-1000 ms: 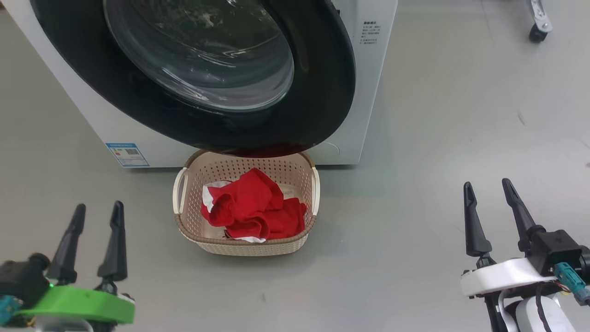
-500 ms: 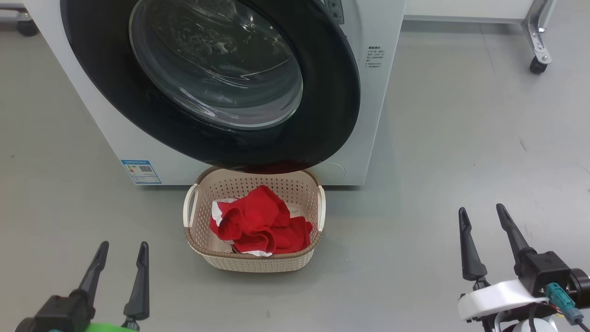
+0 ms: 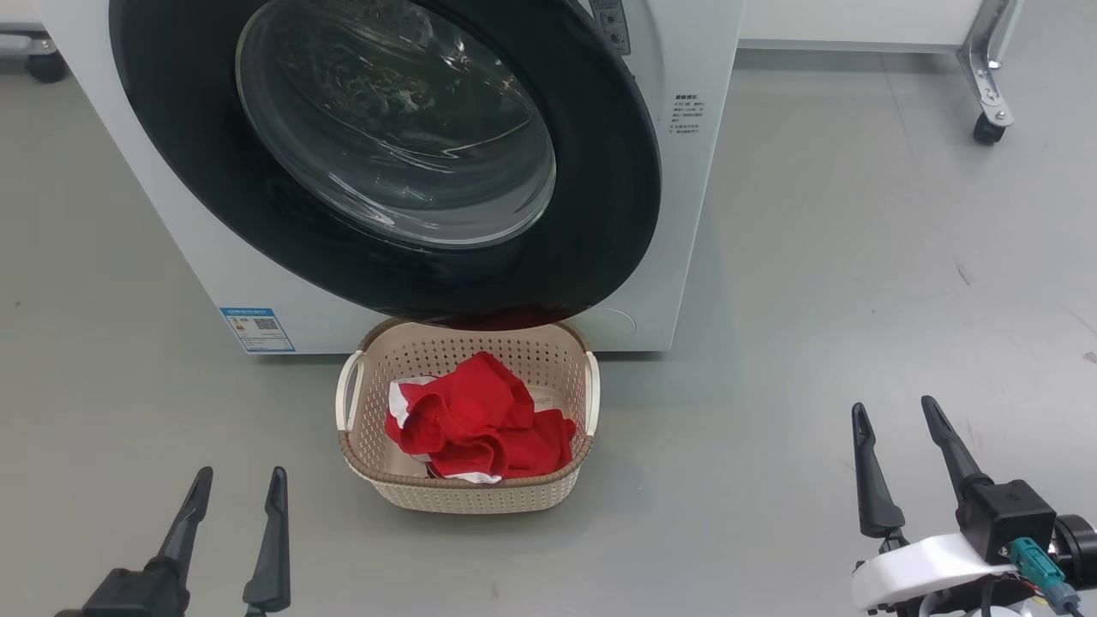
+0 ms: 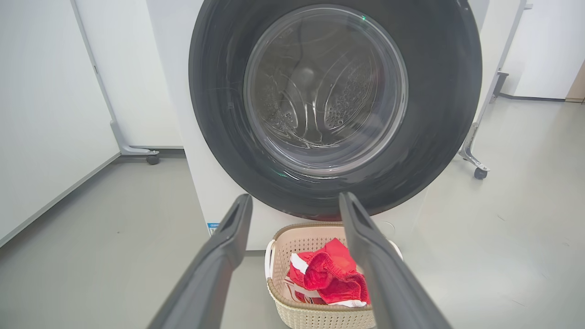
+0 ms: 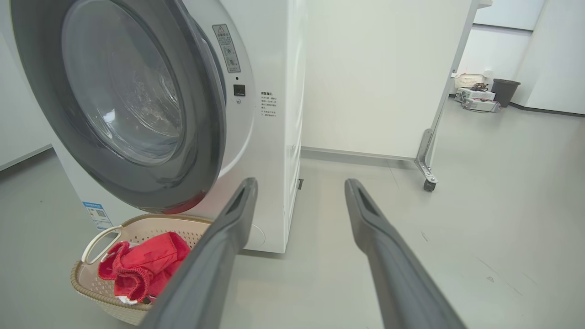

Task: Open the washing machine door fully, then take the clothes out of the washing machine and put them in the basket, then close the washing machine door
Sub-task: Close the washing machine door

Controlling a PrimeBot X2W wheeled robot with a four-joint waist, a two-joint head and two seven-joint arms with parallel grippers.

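Here, much is cut off or hard to read. The washing machine (image 3: 694, 223) runs off the top of the head view, so its upper panel is out of frame. The washing machine door (image 3: 600, 188), a glossy black ring around a bulging glass window, stands ajar, off the machine's front and unlatched. A red gleam sits at the door's lowest edge (cloth or reflection, unclear). The basket (image 3: 467, 495) stands on the grey floor (image 3: 814, 300) just in front of the machine, its far rim tucked beneath the door's overhang. The clothes (image 3: 476, 420), red with white trim, lie heaped inside it; some red-and-white print shows at the heap's lower left. Through the glass in the left wrist view, the ribbed steel drum (image 4: 320, 100) shows dimly.

The left gripper (image 3: 242, 471) is cropped by the bottom edge, so little beyond its two dark fingers shows. They point forward, spread apart and grasping nothing. The basket sits ahead of it and a little to its right, well apart from the fingertips. The right gripper (image 3: 893, 403) is held over bare floor, fingers likewise parted and empty, angled slightly to its left. From it, the basket lies ahead and well off to the left, with the machine's white corner beyond.
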